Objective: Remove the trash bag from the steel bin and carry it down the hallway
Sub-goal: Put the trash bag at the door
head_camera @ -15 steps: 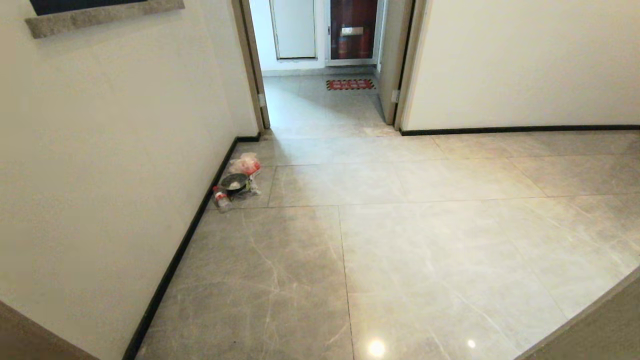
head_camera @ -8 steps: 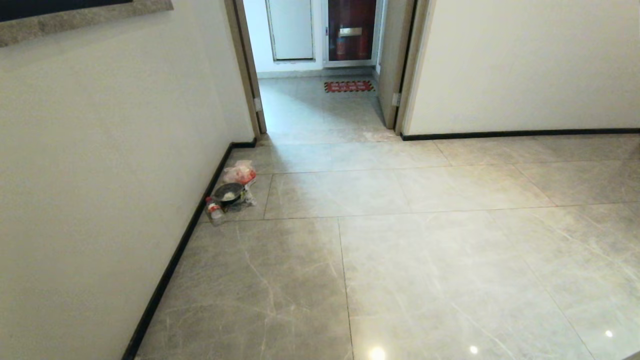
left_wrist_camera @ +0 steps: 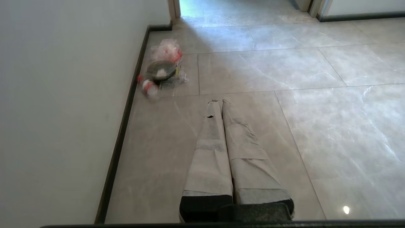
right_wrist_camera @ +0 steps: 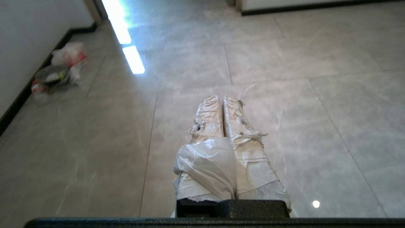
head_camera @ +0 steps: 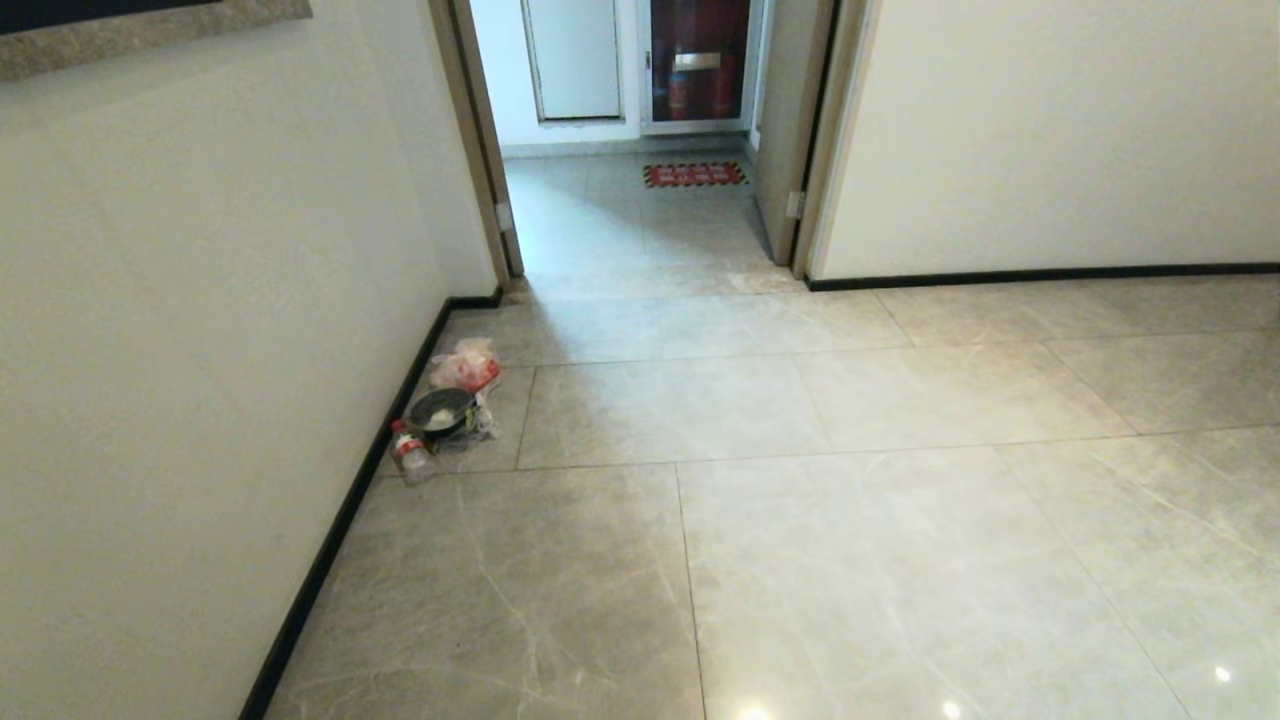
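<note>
The right gripper (right_wrist_camera: 221, 99) was clamped shut, and a fold of thin white plastic (right_wrist_camera: 208, 164) was pinched between the roots of its taped fingers; this was probably a handle of the trash bag, though the bag's body hung out of sight below the wrist. The left gripper (left_wrist_camera: 220, 101) was closed on nothing, its wrapped fingers pressed together above the floor. Neither arm showed in the head view. The carrying step looked underway, and doing it well would mean holding the pinch firm, driving smoothly so the thin film did not slip or tear, and steering wide of the litter at the floor's left edge. There, against the black baseboard (head_camera: 350, 510), lay a small red-and-white bag (head_camera: 463, 365), a dark bowl (head_camera: 441, 410) and a plastic bottle (head_camera: 410, 455) close together. The hallway floor (head_camera: 850, 560) was large glossy grey marble-look tile, reflecting ceiling lights, bounded by off-white walls. Ahead an open doorway (head_camera: 640, 230) led past brown frames to a red mat (head_camera: 695, 175). The steel bin was nowhere visible.
</note>
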### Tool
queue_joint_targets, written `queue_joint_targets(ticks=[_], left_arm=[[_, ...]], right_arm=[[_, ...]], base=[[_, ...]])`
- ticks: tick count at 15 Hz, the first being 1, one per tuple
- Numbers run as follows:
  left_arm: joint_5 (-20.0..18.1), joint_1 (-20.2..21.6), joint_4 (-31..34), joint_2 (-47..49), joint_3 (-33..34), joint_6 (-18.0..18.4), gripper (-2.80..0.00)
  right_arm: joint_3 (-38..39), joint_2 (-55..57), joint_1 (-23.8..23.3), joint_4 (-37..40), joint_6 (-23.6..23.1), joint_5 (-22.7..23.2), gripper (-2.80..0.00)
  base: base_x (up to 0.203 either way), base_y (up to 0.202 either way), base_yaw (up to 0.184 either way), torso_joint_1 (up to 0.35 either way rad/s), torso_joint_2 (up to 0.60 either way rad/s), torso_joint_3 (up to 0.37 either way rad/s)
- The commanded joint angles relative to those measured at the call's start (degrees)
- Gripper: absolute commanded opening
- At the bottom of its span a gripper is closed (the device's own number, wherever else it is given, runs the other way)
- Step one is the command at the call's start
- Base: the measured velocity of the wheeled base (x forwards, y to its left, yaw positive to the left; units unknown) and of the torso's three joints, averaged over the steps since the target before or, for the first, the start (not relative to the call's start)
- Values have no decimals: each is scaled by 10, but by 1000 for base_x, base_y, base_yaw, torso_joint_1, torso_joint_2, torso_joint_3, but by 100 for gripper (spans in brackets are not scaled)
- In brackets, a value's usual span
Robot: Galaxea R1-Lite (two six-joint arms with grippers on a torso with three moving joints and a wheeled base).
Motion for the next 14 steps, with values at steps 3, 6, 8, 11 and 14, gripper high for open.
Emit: queue_joint_targets(ticks=[3,6,8,11,14], left_arm=[[0,0,1,0,0,0,-280],[0,0,1,0,0,0,-280],[0,0,1,0,0,0,-280],[0,0,1,0,0,0,-280],[0,0,1,0,0,0,-280]], right_arm=[[0,1,0,0,0,0,-280],[0,1,0,0,0,0,-280],[0,1,0,0,0,0,-280],[0,1,0,0,0,0,-280],[0,1,0,0,0,0,-280]], base=[[186,0,-5,2,1,4],[182,0,-2,2,2,2],[185,0,-3,2,5,3],[183,0,-3,2,0,3],[182,0,-1,7,4,2]])
